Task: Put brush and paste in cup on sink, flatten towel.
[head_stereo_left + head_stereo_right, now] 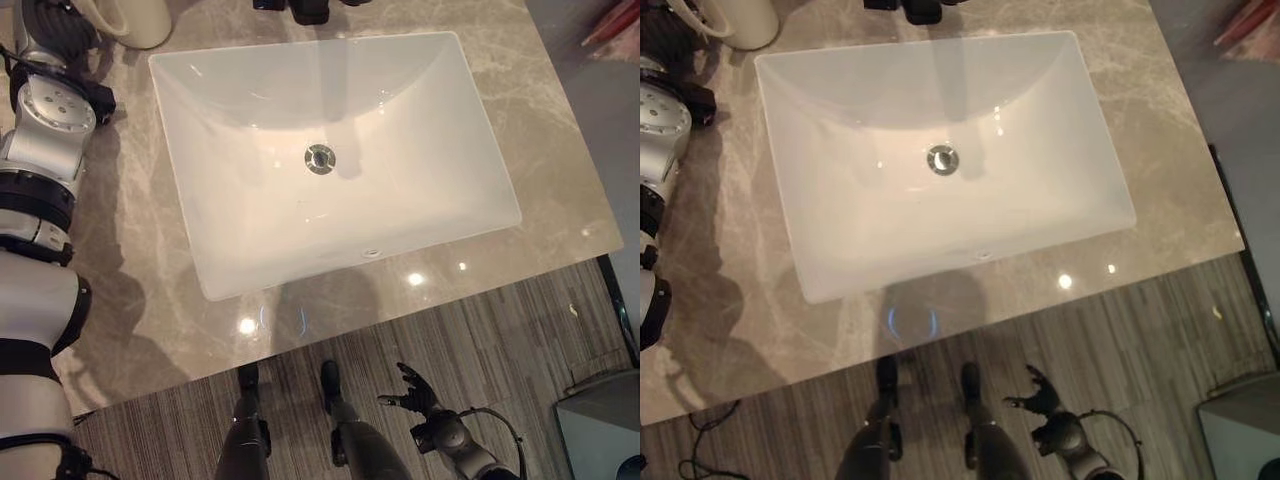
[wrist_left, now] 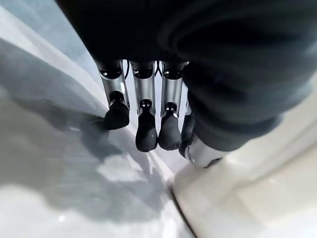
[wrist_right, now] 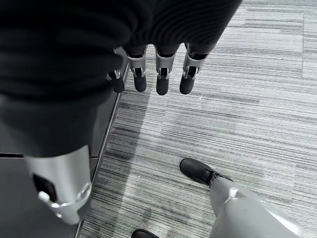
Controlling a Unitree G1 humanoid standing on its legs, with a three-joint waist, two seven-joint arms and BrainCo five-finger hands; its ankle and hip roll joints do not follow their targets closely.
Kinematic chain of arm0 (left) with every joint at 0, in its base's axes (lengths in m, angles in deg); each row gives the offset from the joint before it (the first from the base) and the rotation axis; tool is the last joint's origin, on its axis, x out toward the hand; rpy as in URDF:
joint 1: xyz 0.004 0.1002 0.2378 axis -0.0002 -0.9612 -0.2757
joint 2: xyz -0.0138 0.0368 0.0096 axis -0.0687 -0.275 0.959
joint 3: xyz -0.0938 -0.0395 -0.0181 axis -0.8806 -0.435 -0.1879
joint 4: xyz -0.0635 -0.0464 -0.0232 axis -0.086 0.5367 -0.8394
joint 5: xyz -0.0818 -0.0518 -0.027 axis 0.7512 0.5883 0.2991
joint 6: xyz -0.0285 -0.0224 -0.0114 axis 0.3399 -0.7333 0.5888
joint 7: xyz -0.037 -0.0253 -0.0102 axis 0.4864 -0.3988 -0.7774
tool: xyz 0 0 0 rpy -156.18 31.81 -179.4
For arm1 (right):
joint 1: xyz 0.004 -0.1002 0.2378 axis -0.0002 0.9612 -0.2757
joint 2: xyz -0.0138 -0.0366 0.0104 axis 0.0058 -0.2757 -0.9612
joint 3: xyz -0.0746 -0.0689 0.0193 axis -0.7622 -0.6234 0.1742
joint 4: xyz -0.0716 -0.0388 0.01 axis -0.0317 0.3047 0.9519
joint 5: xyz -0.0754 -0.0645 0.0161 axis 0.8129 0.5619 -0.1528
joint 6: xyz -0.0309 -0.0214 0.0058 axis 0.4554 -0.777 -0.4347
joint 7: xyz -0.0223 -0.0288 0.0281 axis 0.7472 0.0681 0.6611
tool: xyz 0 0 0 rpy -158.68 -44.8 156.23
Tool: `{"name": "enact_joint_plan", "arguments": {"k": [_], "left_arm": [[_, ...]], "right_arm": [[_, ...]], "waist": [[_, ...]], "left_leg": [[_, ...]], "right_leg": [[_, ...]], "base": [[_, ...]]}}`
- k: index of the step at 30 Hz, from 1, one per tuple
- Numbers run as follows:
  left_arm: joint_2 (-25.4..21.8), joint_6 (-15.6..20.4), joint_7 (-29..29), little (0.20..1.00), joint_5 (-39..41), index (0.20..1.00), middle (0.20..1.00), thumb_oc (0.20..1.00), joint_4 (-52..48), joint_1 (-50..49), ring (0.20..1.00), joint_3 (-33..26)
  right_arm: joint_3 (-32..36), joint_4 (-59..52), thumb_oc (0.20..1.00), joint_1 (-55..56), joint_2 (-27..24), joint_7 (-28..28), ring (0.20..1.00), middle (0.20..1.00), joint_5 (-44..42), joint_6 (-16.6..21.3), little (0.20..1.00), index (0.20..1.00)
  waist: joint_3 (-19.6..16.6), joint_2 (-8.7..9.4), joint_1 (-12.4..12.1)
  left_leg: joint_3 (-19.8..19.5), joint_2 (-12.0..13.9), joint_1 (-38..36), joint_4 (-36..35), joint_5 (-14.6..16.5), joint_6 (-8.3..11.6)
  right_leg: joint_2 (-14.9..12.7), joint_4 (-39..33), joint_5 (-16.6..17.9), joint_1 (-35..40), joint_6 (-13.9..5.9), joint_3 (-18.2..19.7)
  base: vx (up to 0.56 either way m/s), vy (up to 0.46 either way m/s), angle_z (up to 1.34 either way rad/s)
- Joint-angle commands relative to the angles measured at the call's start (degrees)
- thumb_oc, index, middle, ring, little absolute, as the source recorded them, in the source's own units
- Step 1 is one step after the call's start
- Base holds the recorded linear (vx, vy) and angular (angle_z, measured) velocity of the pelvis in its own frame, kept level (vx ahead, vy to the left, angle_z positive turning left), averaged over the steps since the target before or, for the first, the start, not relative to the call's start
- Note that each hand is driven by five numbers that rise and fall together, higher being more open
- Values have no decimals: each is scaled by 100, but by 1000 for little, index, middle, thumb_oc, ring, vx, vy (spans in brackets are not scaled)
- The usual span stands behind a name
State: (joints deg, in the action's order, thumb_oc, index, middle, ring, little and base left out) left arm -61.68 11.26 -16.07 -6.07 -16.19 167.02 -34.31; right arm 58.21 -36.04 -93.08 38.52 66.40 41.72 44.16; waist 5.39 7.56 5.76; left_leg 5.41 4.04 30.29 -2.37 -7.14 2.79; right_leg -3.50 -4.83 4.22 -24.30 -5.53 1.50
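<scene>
One marble counter [image 1: 130, 300] holds a white sink [image 1: 330, 150] with a drain [image 1: 319, 158] at its middle. At the counter's far left corner stands a cream cup [image 1: 140, 20], held in the left hand [image 2: 143, 119], fingers closed. Right hand [image 1: 415, 390] hangs over striped floor [image 3: 237, 99], fingers loose, empty.

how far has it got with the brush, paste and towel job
Nothing looks done yet. The sink basin holds nothing, and a cream cup stands at its far left corner. The left hand holds the cup with closed fingers. The right hand hangs open over the floor. All steps remain.
</scene>
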Motion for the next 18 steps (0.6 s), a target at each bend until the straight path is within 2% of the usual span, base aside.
{"name": "enact_joint_plan", "arguments": {"k": [1, 18], "left_arm": [[343, 156, 120, 200, -174, 200, 200, 200, 353, 275, 200, 251], [638, 149, 207, 200, -32, 200, 200, 200, 481, 471, 200, 231]], "right_arm": [[88, -197, 1000, 97, -296, -5, 1000, 1000, -245, 167, 1000, 1000], [101, -242, 1000, 265, -302, -7, 1000, 1000, -265, 140, 1000, 1000]], "waist": [[243, -113, 109], [208, -148, 194]], "left_leg": [[-562, 191, -26, -169, -187, 231], [-518, 190, 28, -229, -218, 243]], "right_leg": [[-310, 41, 300, 189, -418, -318], [-301, 27, 343, 89, -429, -269]], "base": [[0, 0, 0], [0, -1, 0]]}}
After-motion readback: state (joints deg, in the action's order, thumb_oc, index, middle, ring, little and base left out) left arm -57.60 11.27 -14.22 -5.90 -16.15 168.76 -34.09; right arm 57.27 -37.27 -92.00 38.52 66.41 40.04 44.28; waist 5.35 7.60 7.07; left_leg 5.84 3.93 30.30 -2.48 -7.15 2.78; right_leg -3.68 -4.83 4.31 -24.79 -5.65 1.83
